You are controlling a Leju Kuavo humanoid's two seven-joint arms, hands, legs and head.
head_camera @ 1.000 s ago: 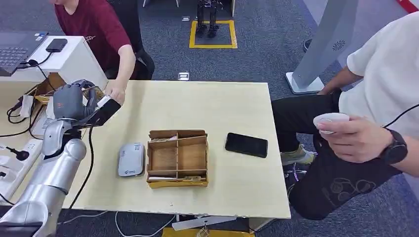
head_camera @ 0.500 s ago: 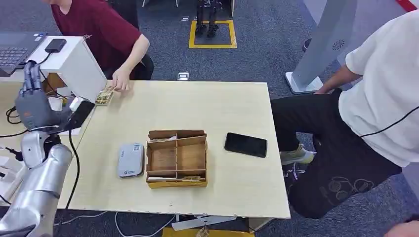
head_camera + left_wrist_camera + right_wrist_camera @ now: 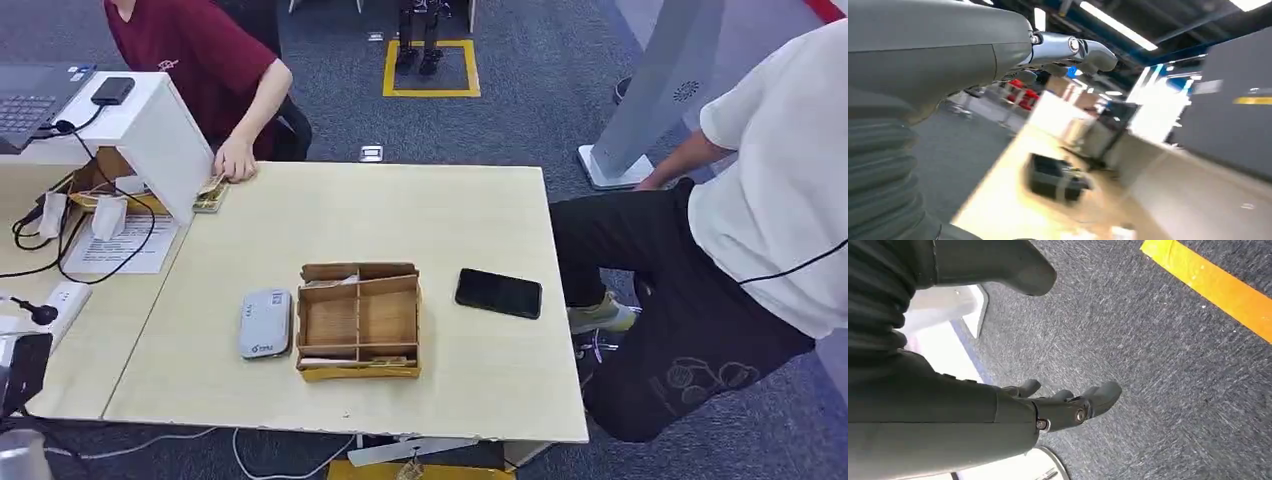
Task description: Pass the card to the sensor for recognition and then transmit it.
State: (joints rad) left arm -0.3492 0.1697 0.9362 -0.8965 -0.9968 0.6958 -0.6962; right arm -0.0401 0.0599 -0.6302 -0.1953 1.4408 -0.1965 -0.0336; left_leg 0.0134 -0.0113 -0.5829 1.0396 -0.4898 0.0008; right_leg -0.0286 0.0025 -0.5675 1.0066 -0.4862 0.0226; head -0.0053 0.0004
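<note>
The grey-white card sensor (image 3: 265, 323) lies flat on the pale table (image 3: 400, 210), just left of a wooden compartment box (image 3: 360, 320) with card-like pieces in its outer slots. In the blurred left wrist view my left hand (image 3: 953, 55) has its thumb and one finger (image 3: 1075, 47) stretched out, with nothing held between them. My right hand (image 3: 1008, 415) hangs over the grey carpet with loosely bent fingers (image 3: 1098, 392) and holds nothing. At the table's far left corner a person in red rests a hand (image 3: 236, 160) beside a small tray of cards (image 3: 210, 193).
A black phone (image 3: 498, 293) lies right of the box. A white stand (image 3: 150, 125) with a laptop (image 3: 30, 95) and cables sits on the side desk at far left. A person in a white shirt (image 3: 770, 190) sits close to the table's right edge.
My left arm, raised near the person's hand a second ago, swung left and dropped to the lower left edge of the head view. The right person's hand with a white device has gone from view.
</note>
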